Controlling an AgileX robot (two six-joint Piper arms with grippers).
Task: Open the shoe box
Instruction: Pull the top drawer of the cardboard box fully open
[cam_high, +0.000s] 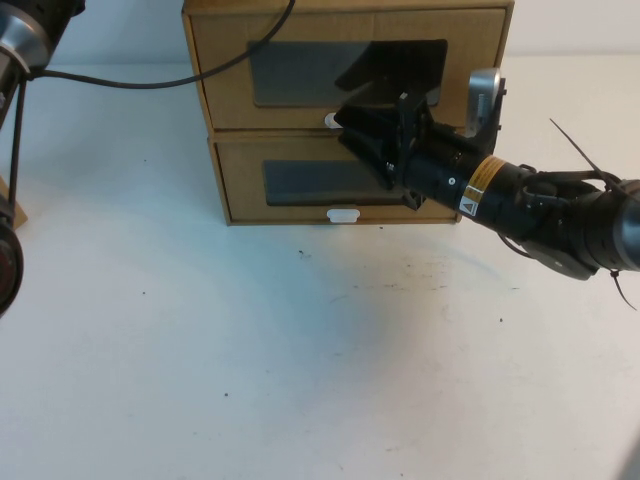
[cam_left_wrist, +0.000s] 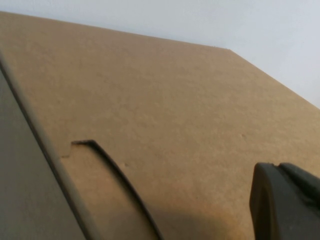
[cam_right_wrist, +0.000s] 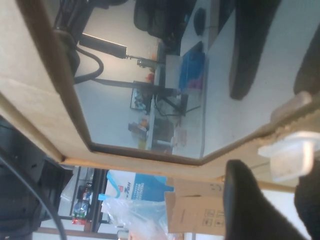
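Note:
Two cardboard shoe boxes stand stacked at the back of the table, the upper box (cam_high: 300, 110) on the lower box (cam_high: 240, 190). Each front has a dark clear window and a small white handle. My right gripper (cam_high: 352, 132) reaches in from the right to the upper box's handle (cam_high: 330, 120). In the right wrist view that handle (cam_right_wrist: 287, 152) lies between the gripper's (cam_right_wrist: 272, 175) spread black fingers (cam_right_wrist: 240, 200), with a gap on each side, so it is open. My left gripper (cam_left_wrist: 282, 200) hovers close over plain cardboard (cam_left_wrist: 165, 110).
The lower box's white handle (cam_high: 343, 213) is free below the right arm. A black cable (cam_high: 130, 82) runs from the left arm (cam_high: 20, 40) across the upper box's top. White tabletop (cam_high: 300, 360) spreads in front of the boxes.

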